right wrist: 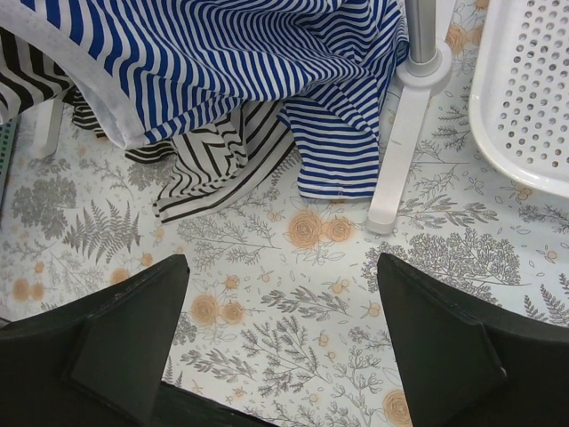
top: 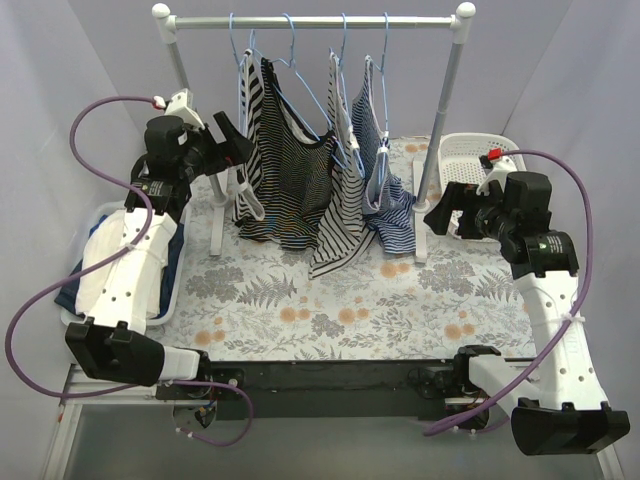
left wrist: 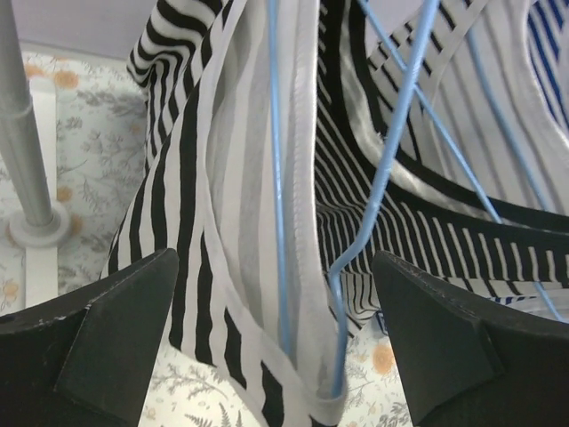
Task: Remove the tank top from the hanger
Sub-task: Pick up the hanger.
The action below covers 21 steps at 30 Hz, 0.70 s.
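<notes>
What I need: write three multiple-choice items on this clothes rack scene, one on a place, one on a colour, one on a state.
1. Where does the white basket sit?
A. Just right of the rack's right pole.
B. Hung from the rail.
C. Between the arm bases.

2. What colour are the hangers?
A. Red.
B. Blue.
C. Green.

3. How is the left claw?
A. Shut on a hanger.
B. Open, facing a black-and-white striped tank top.
C. Out of view.

Answers:
1 A: the top view shows it beside that pole.
2 B: blue wire shows plainly in the left wrist view.
3 B: its fingers stand wide apart, with the fabric seen between them.
</notes>
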### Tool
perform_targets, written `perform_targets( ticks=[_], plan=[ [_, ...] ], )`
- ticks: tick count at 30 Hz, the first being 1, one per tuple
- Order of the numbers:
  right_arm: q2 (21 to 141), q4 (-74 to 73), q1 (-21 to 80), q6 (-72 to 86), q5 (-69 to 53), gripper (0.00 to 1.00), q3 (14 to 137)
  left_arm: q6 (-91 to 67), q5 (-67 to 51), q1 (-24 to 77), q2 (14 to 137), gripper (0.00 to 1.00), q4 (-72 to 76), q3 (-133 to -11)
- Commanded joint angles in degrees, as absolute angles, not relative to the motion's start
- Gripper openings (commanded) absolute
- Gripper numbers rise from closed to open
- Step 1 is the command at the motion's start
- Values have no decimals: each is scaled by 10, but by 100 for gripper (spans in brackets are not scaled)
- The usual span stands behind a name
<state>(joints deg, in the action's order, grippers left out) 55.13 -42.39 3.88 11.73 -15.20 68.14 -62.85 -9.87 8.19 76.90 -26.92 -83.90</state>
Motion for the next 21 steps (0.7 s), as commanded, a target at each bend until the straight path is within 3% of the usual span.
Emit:
perform_targets(
  ticks=[1,4,8,11,12,15,18,21],
  plan=[
    [555,-424,41,114,-162,96,679,-630,-96,93,751,91,-215,-846],
    [556,-417,41,114,-162,96,672,-621,-79,110,768,88,-197,-845],
    [557,-417,42,111,-159,96,673,-600,-46,134,793,64,-187,-851],
    [553,-417,41,110,-157,96,668,-595,-25,144,790,56,-168,-836],
    [552,-417,41,110,-156,96,666,-595,-19,145,789,44,-164,-830],
    [548,-416,41,112,-156,96,655,-593,-7,147,786,25,-155,-826],
    [547,-416,41,112,-154,96,646,-588,-8,148,785,22,-154,-831],
    [546,-415,42,111,-154,96,643,-584,-9,149,787,9,-156,-842]
  ],
)
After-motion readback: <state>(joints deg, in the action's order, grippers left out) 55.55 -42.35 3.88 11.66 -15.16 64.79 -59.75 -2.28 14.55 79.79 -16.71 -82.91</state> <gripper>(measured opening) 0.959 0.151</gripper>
